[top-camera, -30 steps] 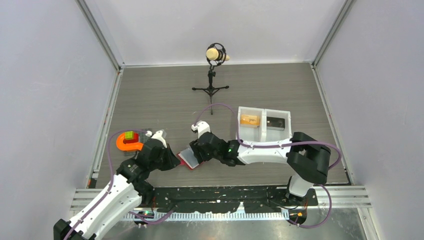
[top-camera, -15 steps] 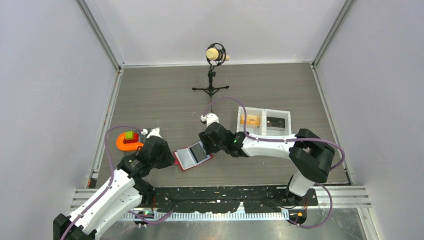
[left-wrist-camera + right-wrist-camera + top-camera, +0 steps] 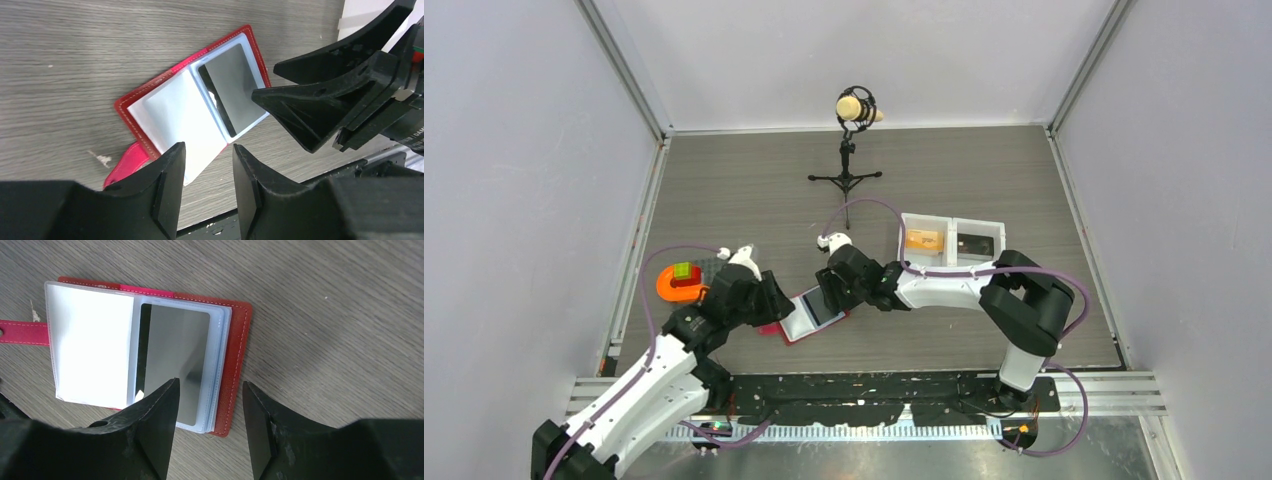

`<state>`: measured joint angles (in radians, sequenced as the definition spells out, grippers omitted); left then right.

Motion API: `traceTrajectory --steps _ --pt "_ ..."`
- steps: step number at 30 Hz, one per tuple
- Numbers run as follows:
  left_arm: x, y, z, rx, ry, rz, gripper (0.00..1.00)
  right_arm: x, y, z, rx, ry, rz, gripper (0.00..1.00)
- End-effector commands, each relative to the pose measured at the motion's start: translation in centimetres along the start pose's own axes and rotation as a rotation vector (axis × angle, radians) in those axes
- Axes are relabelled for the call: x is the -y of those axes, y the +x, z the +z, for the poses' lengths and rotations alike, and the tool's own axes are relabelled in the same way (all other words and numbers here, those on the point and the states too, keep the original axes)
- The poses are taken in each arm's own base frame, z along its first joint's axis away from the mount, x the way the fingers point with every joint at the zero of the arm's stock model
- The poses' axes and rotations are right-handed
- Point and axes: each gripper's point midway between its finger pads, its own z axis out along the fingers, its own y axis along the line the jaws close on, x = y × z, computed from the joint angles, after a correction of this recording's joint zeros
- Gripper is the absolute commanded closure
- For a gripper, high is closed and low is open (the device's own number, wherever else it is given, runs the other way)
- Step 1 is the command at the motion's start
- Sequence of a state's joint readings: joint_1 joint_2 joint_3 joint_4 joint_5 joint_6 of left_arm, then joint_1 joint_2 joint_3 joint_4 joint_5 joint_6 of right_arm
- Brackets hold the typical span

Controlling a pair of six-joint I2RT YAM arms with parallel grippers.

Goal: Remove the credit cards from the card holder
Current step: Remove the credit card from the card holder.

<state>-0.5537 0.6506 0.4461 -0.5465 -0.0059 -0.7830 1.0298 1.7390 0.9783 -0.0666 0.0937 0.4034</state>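
**Red card holder spread open at the bench's near edge, both pincers parted over it**

The small red stitched folding card holder (image 3: 796, 322) lies flat and open like a booklet, close to the middle of the bench's near edge. Its glossy, pale blue-grey plastic sleeves are fanned out. The left-hand page glares white, and the right-hand sleeve holds a smooth dark grey credit card (image 3: 175, 360) with rounded corners, fully seated in its pocket. A red closing strap (image 3: 20, 332) pokes out from the holder's side.

The left gripper (image 3: 205, 150), matt black moulded plastic, hovers over the holder's left edge with its jaws apart and nothing between them. The right gripper (image 3: 209, 385) hangs over the card page, likewise parted and empty. Whether one fingertip touches the sleeve cannot be told.

The bench (image 3: 754, 190) is grey-brown laminate with fine wood grain, enclosed by plain pale walls and aluminium rails. Toward the right edge sits a white two-compartment plastic tray (image 3: 951, 250) holding an orange block (image 3: 923, 239). At the far edge stands a microphone on a black tripod (image 3: 848, 150), and near the left edge lies an orange curved piece (image 3: 669, 290).
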Motion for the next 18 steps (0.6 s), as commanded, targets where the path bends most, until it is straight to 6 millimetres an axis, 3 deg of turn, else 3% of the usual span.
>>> traceTrajectory --steps 1,6,11,18 --pt "2.2 0.1 1.4 -0.01 0.122 0.004 0.6 -1.0 -1.4 0.0 0.035 -0.039 0.035 0.44" --pt "2.0 0.9 2.5 -0.042 0.123 -0.013 0.61 -1.2 -0.4 0.1 0.01 -0.059 0.047 0.48" --pt "1.4 1.7 3.2 -0.073 0.105 -0.019 0.61 -1.8 0.9 0.0 -0.013 -0.088 0.065 0.59" --pt "0.3 2.3 3.5 -0.069 0.068 -0.023 0.61 -3.7 2.3 -0.2 -0.018 -0.125 0.078 0.6"
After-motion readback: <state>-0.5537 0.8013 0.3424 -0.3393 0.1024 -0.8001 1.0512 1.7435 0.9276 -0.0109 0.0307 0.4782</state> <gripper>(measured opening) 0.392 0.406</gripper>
